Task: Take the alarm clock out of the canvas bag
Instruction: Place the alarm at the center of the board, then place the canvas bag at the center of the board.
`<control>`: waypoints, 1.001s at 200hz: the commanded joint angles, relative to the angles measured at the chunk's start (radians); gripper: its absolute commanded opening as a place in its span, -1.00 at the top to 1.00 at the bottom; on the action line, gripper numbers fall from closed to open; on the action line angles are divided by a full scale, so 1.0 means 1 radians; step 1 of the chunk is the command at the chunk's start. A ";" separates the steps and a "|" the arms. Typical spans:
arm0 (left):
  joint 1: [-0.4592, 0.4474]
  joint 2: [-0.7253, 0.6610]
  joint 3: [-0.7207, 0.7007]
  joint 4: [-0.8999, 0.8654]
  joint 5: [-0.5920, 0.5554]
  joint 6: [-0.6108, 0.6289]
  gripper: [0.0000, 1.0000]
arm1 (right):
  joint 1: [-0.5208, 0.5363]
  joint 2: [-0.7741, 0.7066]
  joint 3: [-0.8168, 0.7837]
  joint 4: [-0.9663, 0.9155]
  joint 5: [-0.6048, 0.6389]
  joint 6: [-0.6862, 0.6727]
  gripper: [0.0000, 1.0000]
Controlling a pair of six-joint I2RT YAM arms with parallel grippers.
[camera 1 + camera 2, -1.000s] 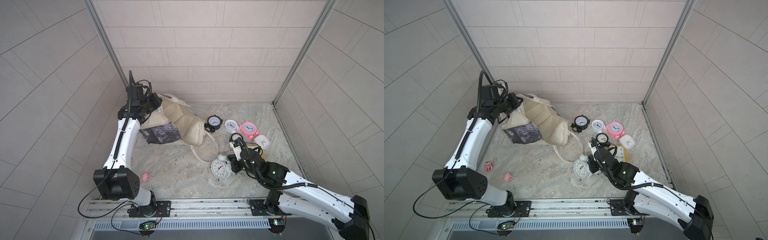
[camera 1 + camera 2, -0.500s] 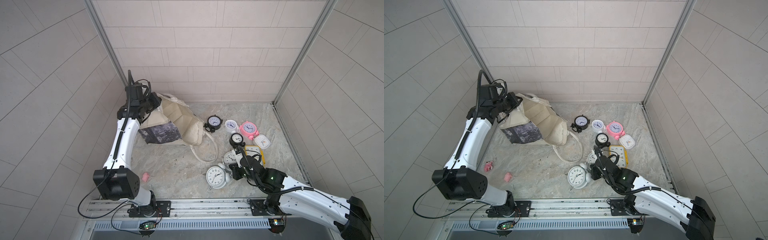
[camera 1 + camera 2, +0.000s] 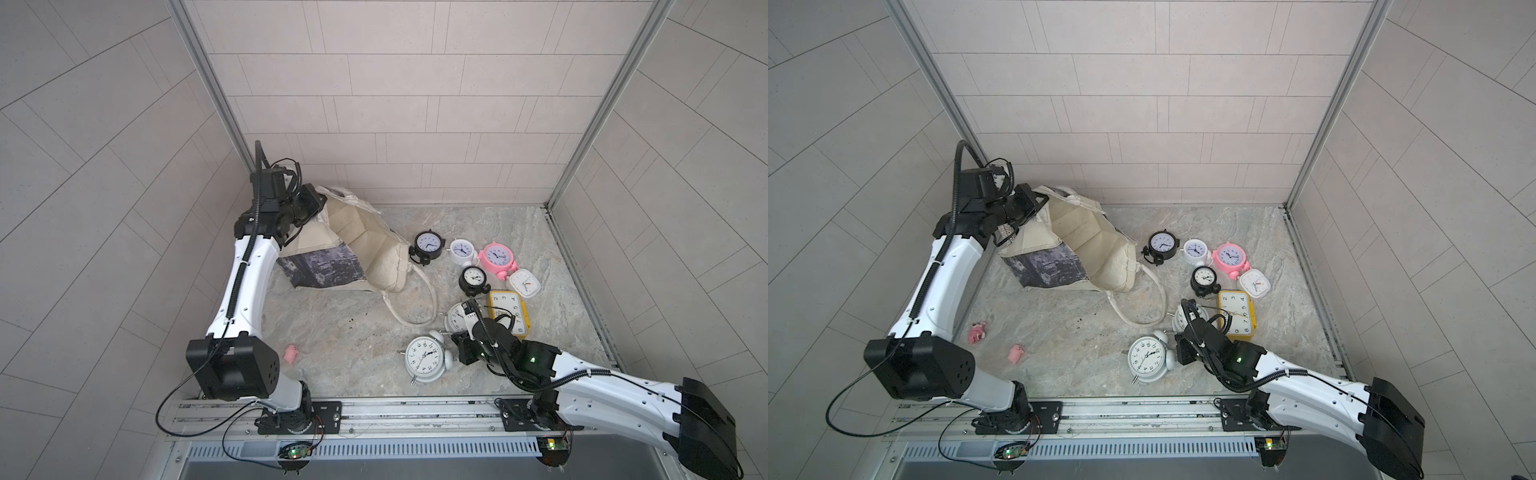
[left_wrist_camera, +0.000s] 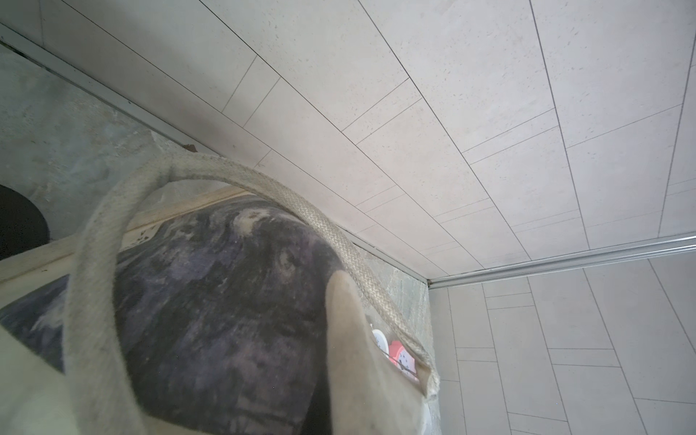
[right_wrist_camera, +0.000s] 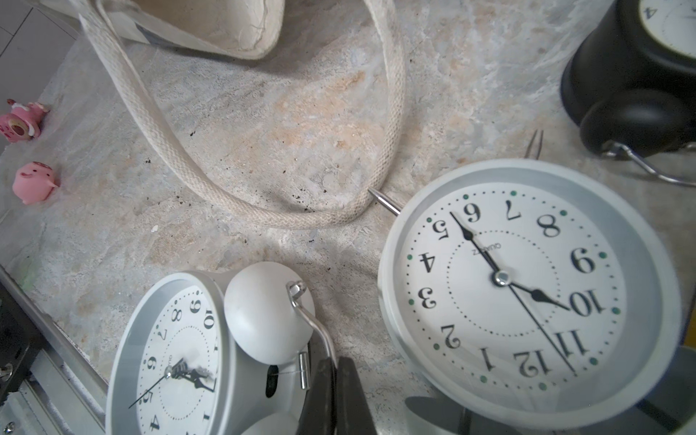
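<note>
The cream canvas bag (image 3: 365, 245) with its dark print (image 3: 1050, 266) lies at the back left, its mouth gaping toward the middle. My left gripper (image 3: 312, 203) is shut on its upper edge and holds that edge up. Print (image 4: 211, 301) and rope handle (image 4: 301, 211) fill the lower left of the left wrist view, hiding the jaws. A white twin-bell alarm clock (image 3: 424, 359) lies face up outside the bag near the front edge. My right gripper (image 5: 334, 376) is shut on its thin metal handle (image 5: 312, 324), seen in both top views just right of the clock (image 3: 1148, 359).
Several other clocks crowd the right side: black (image 3: 428, 245), small white (image 3: 461, 251), pink (image 3: 496, 257), yellow rectangular (image 3: 509, 318), and a white round one (image 5: 527, 293) beside my right gripper. The bag's loose handle loop (image 3: 415, 303) lies mid-table. Pink toys (image 3: 1016, 354) sit front left.
My right gripper has pulled the white twin-bell clock away from the other clocks toward the front edge and slightly left. The left arm and the bag have stayed where they were.
</note>
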 commanded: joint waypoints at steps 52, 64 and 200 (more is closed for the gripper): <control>-0.063 0.004 0.062 0.102 0.028 -0.058 1.00 | 0.000 -0.031 0.000 0.038 0.028 -0.009 0.40; -0.063 0.024 0.091 0.098 0.020 -0.040 1.00 | -0.004 -0.047 0.003 0.024 0.028 -0.010 0.37; -0.091 0.203 0.166 0.082 0.162 0.289 -0.08 | -0.192 -0.149 0.309 -0.263 -0.026 -0.238 0.08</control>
